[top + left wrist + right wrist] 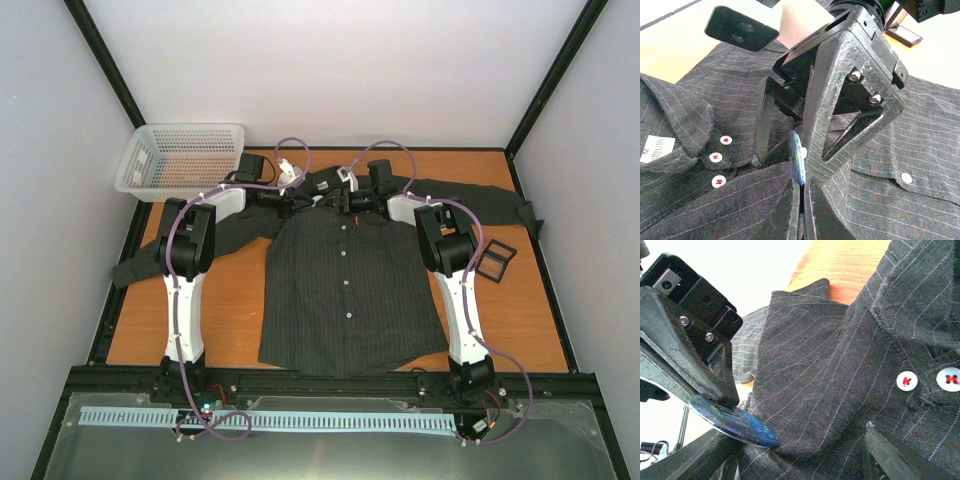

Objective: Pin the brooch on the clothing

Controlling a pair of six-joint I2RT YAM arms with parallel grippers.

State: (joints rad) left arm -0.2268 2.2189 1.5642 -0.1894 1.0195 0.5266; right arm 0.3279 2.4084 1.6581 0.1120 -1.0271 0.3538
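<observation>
The clothing (340,290), a dark pinstriped shirt, lies spread flat on the table, collar at the far side. Both grippers meet at its collar. My left gripper (297,203) (801,192) is shut on the rim of the brooch (797,157), a thin blue disc seen edge-on. In the right wrist view the brooch (735,422) rests against a raised fold of the clothing (840,390). My right gripper (346,203) (800,455) stands open, its fingers wide apart on either side of that fold. White buttons (719,181) (907,381) sit close by.
A white mesh basket (180,160) stands at the back left corner. A small black frame (494,260) lies right of the shirt by the right arm. The sleeves reach out to both sides across the wooden table (520,320). Walls close in at the back and on both sides.
</observation>
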